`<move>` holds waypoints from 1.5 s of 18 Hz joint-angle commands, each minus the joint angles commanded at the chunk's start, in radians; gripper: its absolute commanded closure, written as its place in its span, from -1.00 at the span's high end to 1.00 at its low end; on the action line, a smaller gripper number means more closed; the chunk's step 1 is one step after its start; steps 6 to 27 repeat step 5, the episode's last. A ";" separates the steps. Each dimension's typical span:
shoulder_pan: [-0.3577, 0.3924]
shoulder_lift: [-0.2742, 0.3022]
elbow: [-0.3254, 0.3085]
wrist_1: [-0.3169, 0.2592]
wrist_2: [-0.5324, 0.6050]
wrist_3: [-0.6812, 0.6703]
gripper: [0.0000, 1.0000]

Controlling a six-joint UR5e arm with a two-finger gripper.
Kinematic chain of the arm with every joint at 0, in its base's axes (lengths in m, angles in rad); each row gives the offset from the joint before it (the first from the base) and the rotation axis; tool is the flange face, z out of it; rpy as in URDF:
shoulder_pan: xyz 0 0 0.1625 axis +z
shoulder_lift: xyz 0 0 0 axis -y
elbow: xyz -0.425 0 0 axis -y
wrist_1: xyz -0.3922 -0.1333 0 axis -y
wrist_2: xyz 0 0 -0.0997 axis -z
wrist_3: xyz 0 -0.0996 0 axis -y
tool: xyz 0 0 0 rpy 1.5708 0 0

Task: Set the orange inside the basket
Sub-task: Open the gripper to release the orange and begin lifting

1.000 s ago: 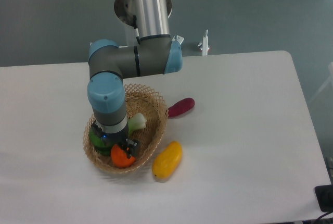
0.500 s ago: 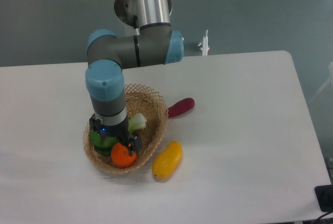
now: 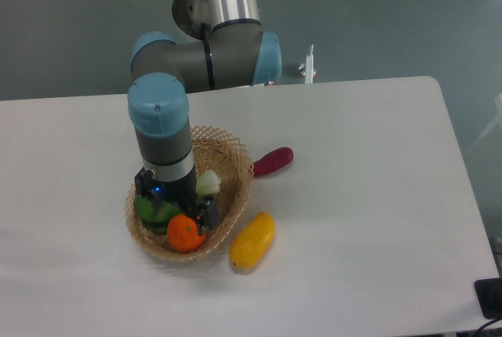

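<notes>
The orange (image 3: 184,234) lies inside the wicker basket (image 3: 236,166), at its front edge, next to a green fruit (image 3: 150,211) and a pale green-white vegetable (image 3: 208,182). My gripper (image 3: 177,202) hangs straight down over the basket, just above and behind the orange. Its black fingers (image 3: 209,213) stand apart and the orange rests free below them. The arm's wrist hides the middle of the basket.
A yellow mango-like fruit (image 3: 252,240) lies on the white table (image 3: 361,196) just right of the basket's front. A dark red elongated vegetable (image 3: 273,161) lies to the basket's right. A small white object (image 3: 309,65) stands at the table's far edge.
The gripper has risen a little above the basket. The orange stays down in the basket, and the fingers no longer close on it.
</notes>
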 joint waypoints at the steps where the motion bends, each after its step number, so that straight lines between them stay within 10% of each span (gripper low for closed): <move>1: 0.002 0.000 0.002 0.000 0.000 0.000 1.00; 27: 0.008 0.011 -0.005 0.000 -0.002 0.002 1.00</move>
